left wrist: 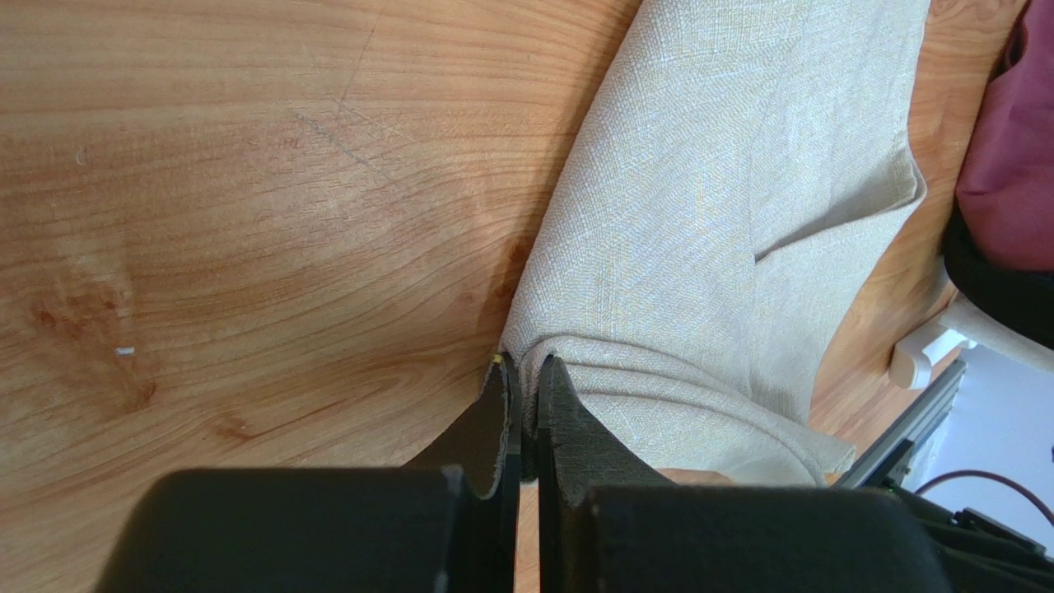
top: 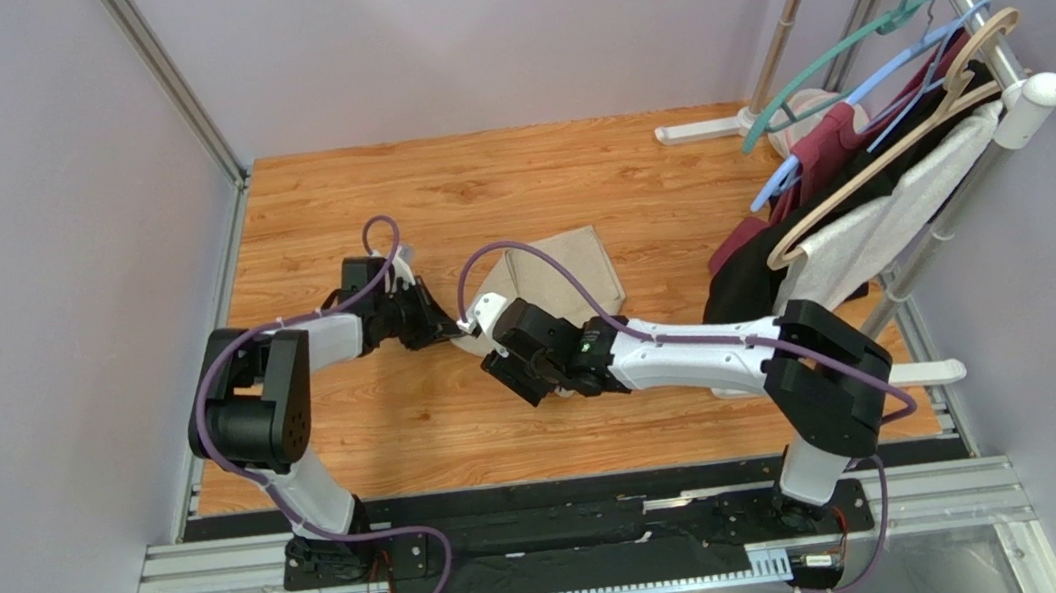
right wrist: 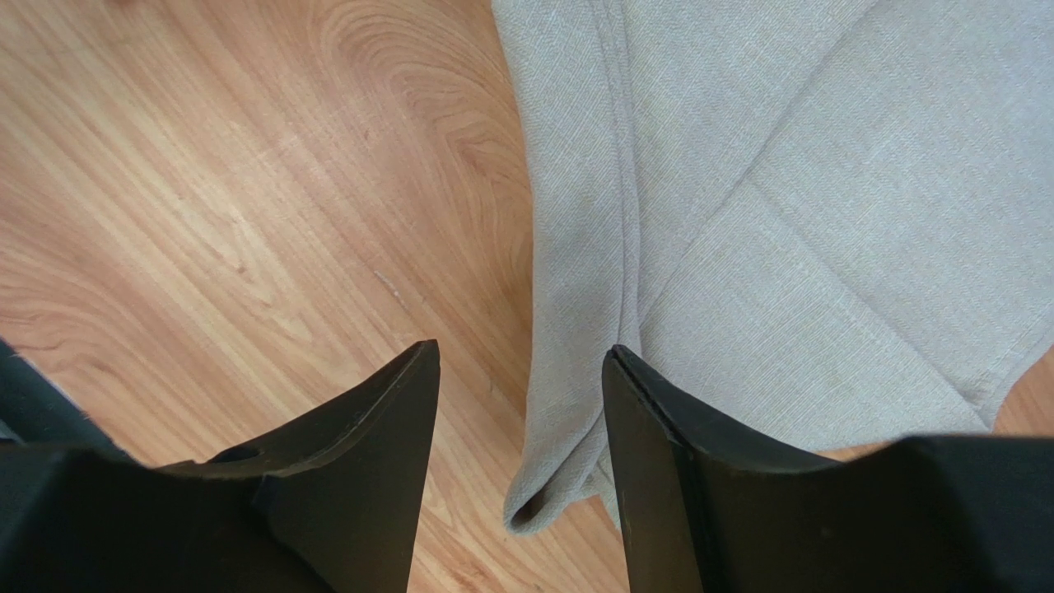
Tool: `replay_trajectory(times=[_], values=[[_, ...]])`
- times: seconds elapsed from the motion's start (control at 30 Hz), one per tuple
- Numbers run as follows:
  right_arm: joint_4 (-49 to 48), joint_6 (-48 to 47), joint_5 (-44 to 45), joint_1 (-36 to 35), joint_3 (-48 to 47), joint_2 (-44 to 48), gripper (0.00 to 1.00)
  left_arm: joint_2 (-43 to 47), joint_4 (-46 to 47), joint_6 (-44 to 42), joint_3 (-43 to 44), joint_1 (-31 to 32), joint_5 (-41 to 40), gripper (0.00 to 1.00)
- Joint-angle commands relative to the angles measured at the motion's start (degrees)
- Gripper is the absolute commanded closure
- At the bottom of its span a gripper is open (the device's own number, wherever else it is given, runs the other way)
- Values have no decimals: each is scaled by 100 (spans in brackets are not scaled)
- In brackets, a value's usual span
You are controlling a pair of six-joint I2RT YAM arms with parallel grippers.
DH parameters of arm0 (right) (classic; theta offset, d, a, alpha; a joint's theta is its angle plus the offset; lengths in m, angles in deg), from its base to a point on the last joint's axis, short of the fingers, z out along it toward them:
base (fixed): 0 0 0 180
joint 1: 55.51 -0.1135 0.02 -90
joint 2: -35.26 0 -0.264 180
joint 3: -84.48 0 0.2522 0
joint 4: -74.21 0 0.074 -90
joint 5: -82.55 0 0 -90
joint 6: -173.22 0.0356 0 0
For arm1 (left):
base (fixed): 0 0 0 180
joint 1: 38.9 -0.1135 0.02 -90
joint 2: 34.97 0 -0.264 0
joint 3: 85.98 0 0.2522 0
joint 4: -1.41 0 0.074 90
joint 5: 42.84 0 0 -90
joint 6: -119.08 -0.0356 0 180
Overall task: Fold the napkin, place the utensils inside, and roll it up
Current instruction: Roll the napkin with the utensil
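Observation:
The beige napkin (top: pixel 579 269) lies partly folded on the wooden table, its near-left part under my arms. In the left wrist view the napkin (left wrist: pixel 724 185) bunches into a fold at my fingertips. My left gripper (left wrist: pixel 525 367) is shut on that folded corner; in the top view the left gripper (top: pixel 457 334) sits at the napkin's near-left corner. My right gripper (right wrist: pixel 520 355) is open, its fingers either side of the napkin's (right wrist: pixel 804 198) doubled edge, not touching it. In the top view the right gripper (top: pixel 491 335) is right beside the left one. No utensils are in view.
A clothes rack at the right holds maroon, black and white garments (top: pixel 854 189) on hangers, close to my right arm's elbow. Its white feet (top: pixel 703 130) rest on the table's far side and near right. Grey walls close in the left and back.

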Motion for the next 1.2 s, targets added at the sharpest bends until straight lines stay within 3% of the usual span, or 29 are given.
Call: replay_trajectory(times=[0.0,0.87,0.97,1.1,1.13,1.17], values=[[-378,-310,286,-11,-102,-238,45,-29,-138,-151,121,-14,-12,100],[-615,-108,-161,516,293,-1030,52,-29,-6,-178,139,-5,138,100],[-685,85,-381,560,442,-1109,63,-55,38,-160,130,-14,173,100],[-721,243,-785,656,574,-1170,85,50,64,-143,69,-5,147,98],[-721,261,-891,726,618,-1144,89,102,81,-134,51,-5,94,91],[-730,330,-1031,762,679,-1127,91,155,82,-134,42,-14,68,74]])
